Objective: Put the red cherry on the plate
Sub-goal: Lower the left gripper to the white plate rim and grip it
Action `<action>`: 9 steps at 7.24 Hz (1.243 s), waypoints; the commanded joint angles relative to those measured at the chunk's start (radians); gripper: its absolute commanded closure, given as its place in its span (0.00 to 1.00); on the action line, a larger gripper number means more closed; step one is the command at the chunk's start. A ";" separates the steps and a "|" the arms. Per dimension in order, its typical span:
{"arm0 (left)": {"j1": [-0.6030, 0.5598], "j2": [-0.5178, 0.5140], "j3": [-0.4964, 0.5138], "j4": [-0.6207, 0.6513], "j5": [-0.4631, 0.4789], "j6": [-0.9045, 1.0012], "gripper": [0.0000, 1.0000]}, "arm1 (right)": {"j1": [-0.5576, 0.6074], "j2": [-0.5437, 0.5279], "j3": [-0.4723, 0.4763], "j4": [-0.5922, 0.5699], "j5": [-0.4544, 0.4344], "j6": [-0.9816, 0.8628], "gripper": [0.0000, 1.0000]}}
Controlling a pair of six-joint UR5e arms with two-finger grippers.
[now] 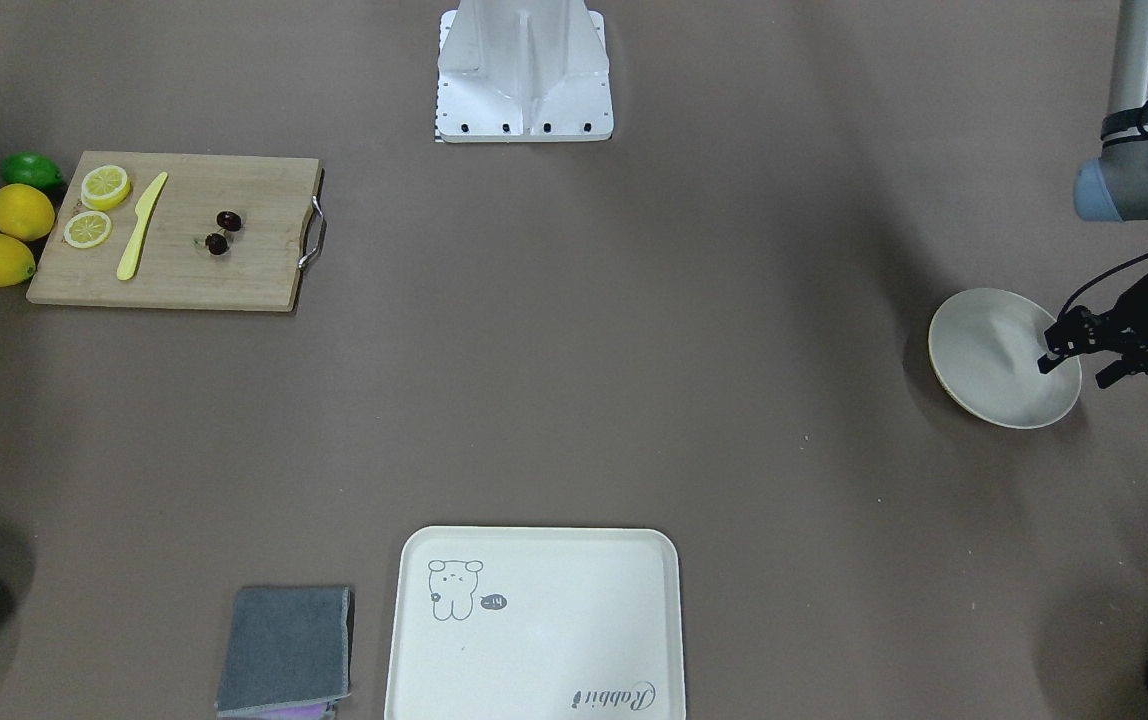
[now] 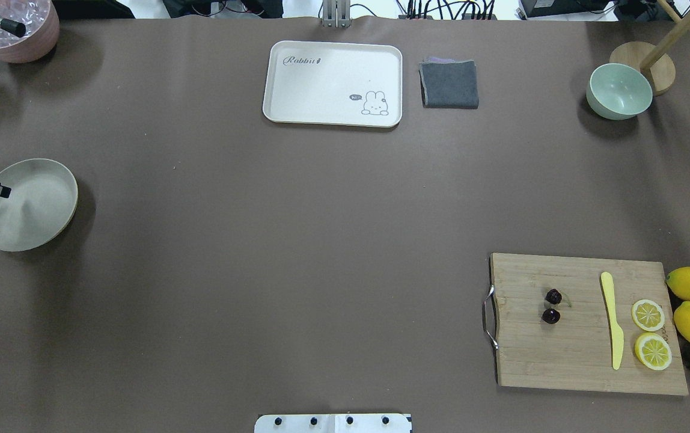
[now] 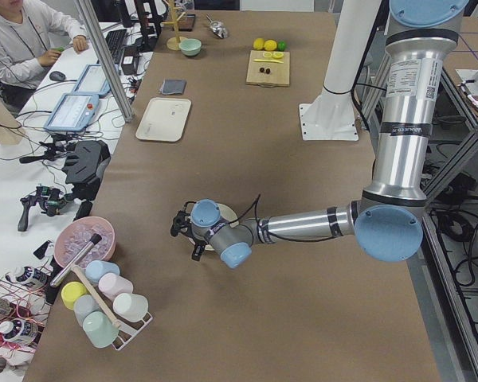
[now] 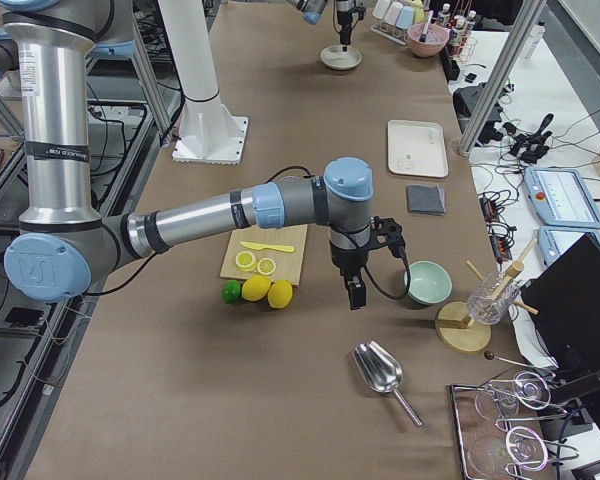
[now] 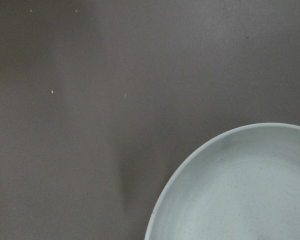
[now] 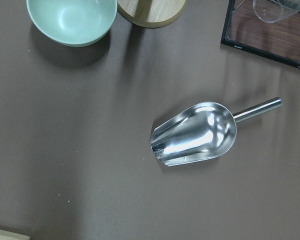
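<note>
Rabbit tray (image 1: pixel 574 600) nearest. Front view: red cherry (image 1: pixel 223 232) on cutting board (image 1: pixel 184 280); tiny, glossy, light, likely rolls, so best pinched at the stems. Over plate (image 1: pixel 984 340) rim, left gripper (image 1: pixel 1074 373) spread, empty. Right-side view: right gripper (image 4: pixel 356 297), open, empty.

From my feed: big table (image 1: pixel 574 400) w/ a plain brown matte cover, a few tiny white specks on it. Light's soft & comes from above, so shadows are blurry, no hard glare afaict. Along the operators' side I see a white side bench (image 3: pixel 8 171) full of cables, w/ blue-cased tablets (image 3: pixel 72 111) & a person (image 3: pixel 20 40) sat at it. Silver alu post (image 3: pixel 105 60) stands btw bench & table. Floor (image 4: pixel 10 400) on the opposite side looks dark grey.
</note>
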State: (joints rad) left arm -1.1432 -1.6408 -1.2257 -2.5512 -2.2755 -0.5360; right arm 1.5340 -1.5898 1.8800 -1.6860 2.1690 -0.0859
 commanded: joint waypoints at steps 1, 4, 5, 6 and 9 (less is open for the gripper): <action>0.002 -0.001 0.003 -0.003 -0.001 -0.001 1.00 | 0.000 0.001 0.001 0.000 0.000 -0.002 0.00; 0.002 0.001 -0.006 -0.003 -0.005 -0.002 1.00 | 0.000 -0.001 0.002 0.000 0.002 0.000 0.00; 0.002 -0.001 -0.015 0.002 -0.012 -0.004 1.00 | 0.000 -0.001 0.010 -0.003 0.002 0.002 0.00; 0.000 -0.001 -0.029 0.006 -0.019 -0.012 1.00 | 0.000 0.002 0.011 -0.003 0.000 0.005 0.00; -0.122 -0.046 -0.098 0.166 -0.232 -0.045 1.00 | 0.000 0.022 -0.001 -0.006 -0.002 0.005 0.00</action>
State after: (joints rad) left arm -1.2073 -1.6678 -1.2851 -2.4715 -2.4341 -0.5776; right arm 1.5340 -1.5706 1.8818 -1.6915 2.1678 -0.0815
